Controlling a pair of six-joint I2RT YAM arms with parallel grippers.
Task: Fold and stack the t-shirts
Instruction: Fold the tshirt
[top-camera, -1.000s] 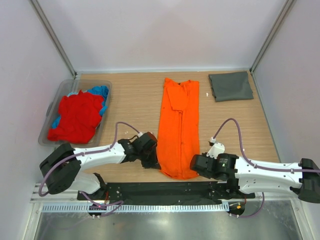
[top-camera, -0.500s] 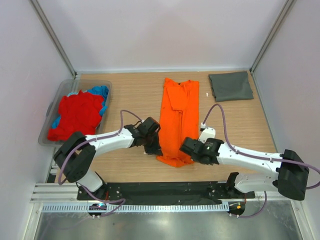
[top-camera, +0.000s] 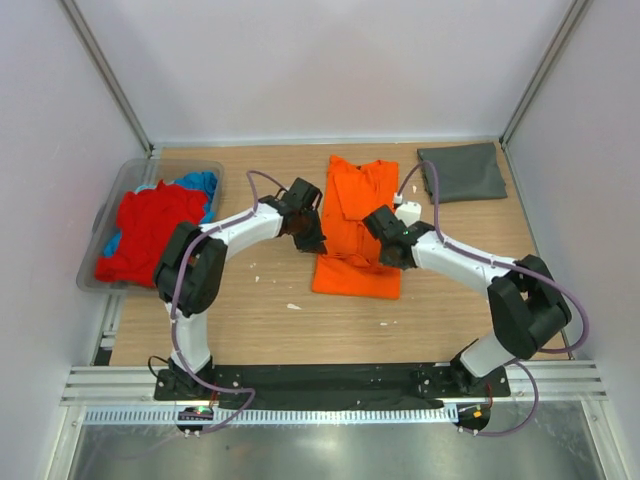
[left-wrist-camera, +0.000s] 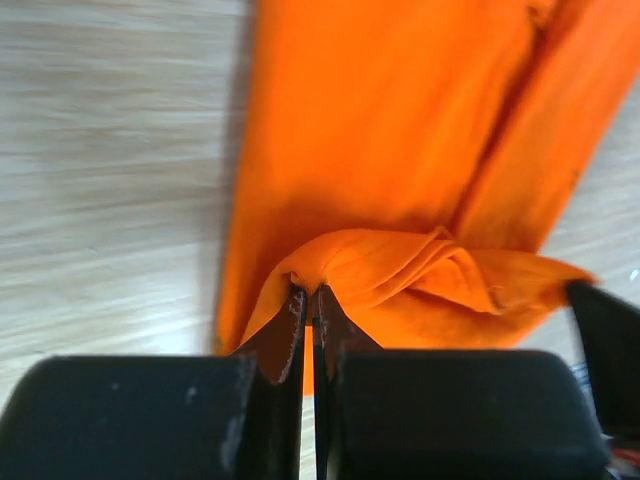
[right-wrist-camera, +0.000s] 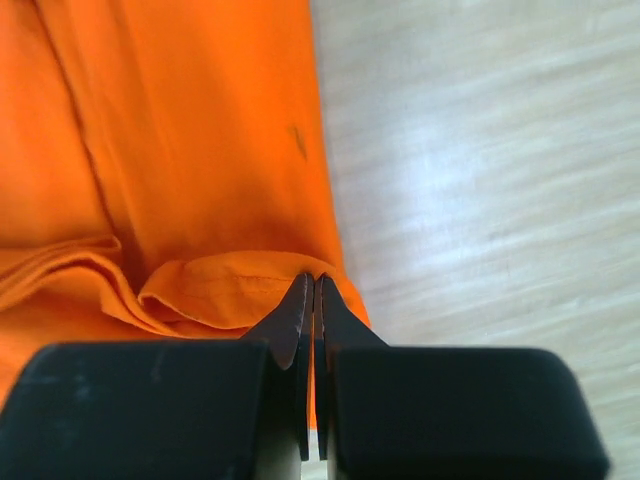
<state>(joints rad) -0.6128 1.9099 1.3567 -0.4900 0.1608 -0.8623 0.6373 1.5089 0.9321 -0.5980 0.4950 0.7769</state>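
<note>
The bright orange t-shirt (top-camera: 357, 225) lies mid-table, its near end lifted and doubled back over itself. My left gripper (top-camera: 316, 246) is shut on the hem's left corner, which shows as a bunched orange fold (left-wrist-camera: 330, 262) at the fingertips. My right gripper (top-camera: 385, 254) is shut on the hem's right corner (right-wrist-camera: 250, 288). A folded dark grey t-shirt (top-camera: 461, 172) rests flat at the back right. Red (top-camera: 150, 233) and blue (top-camera: 201, 183) t-shirts are heaped in the tub at the left.
The clear plastic tub (top-camera: 212, 172) stands against the left wall. Bare wood shows on either side of the orange shirt and toward the near edge. Small white specks (top-camera: 293, 306) lie on the wood in front of the fold.
Both grippers have carried the orange shirt's near hem away from the table's front edge toward the back, folding the long strip roughly in half. Both arms are now stretched far forward.
</note>
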